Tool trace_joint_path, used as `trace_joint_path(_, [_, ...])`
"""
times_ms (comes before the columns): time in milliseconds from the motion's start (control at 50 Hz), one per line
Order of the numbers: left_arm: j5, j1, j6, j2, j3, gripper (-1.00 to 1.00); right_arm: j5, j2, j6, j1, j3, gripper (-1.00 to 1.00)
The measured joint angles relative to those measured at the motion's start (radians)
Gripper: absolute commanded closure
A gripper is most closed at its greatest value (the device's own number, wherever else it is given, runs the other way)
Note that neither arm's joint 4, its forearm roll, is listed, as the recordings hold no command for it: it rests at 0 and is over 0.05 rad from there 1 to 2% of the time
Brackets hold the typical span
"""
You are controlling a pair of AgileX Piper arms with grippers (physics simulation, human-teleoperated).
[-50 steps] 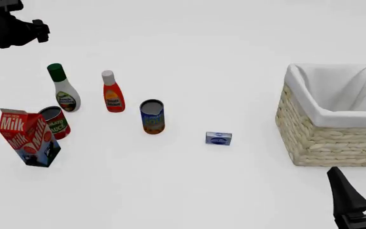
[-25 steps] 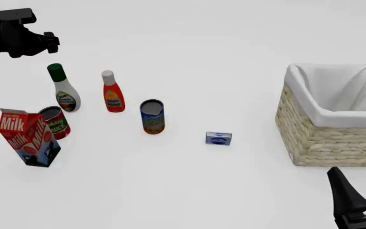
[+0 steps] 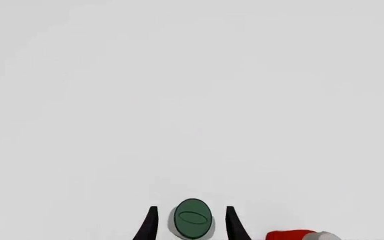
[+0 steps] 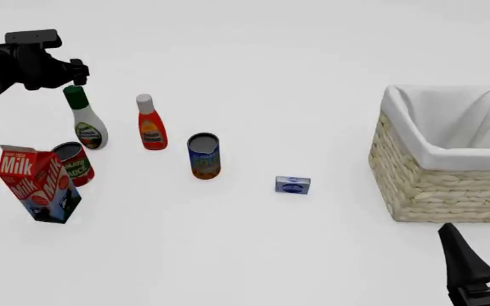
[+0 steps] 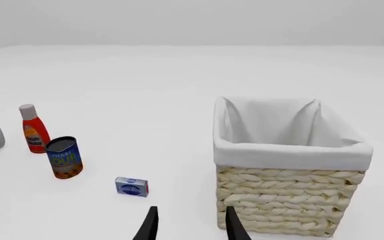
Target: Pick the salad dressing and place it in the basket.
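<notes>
The salad dressing (image 4: 86, 124), a white bottle with a dark green cap, stands upright at the left of the table. My left gripper (image 4: 80, 78) is open and hovers just above its cap. In the left wrist view the green cap (image 3: 193, 218) shows from above between the two open fingers of the gripper (image 3: 191, 209). The wicker basket (image 4: 441, 185) with white lining stands at the far right; it also shows in the right wrist view (image 5: 285, 200). My right gripper (image 4: 476, 226) is open and empty, low near the basket's front corner.
A red bottle with a white cap (image 4: 150, 124) stands right of the dressing. A blue can (image 4: 203, 156), a red can (image 4: 74, 162), a milk carton (image 4: 39, 185) and a small blue box (image 4: 293, 185) stand on the table.
My left gripper has moved right and down, from the far left corner to just above the dressing's cap. The right arm and all objects have not moved.
</notes>
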Motion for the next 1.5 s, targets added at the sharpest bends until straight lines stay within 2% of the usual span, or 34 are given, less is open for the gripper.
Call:
trace_joint_path(1120, [-0.049, -0.014, -0.014, 0.072, 0.038, -1.0, -0.006, 0.0, 0.002, 0.002, 0.021, -1.0])
trace_joint_path(1140, [-0.052, -0.015, -0.015, 0.071, 0.041, 1.0, -0.006, 0.0, 0.002, 0.003, 0.021, -1.0])
trace_joint_path(1500, [-0.139, -0.03, -0.02, -0.006, 0.12, 1.0, -0.003, 0.0, 0.001, 0.004, 0.017, -1.0])
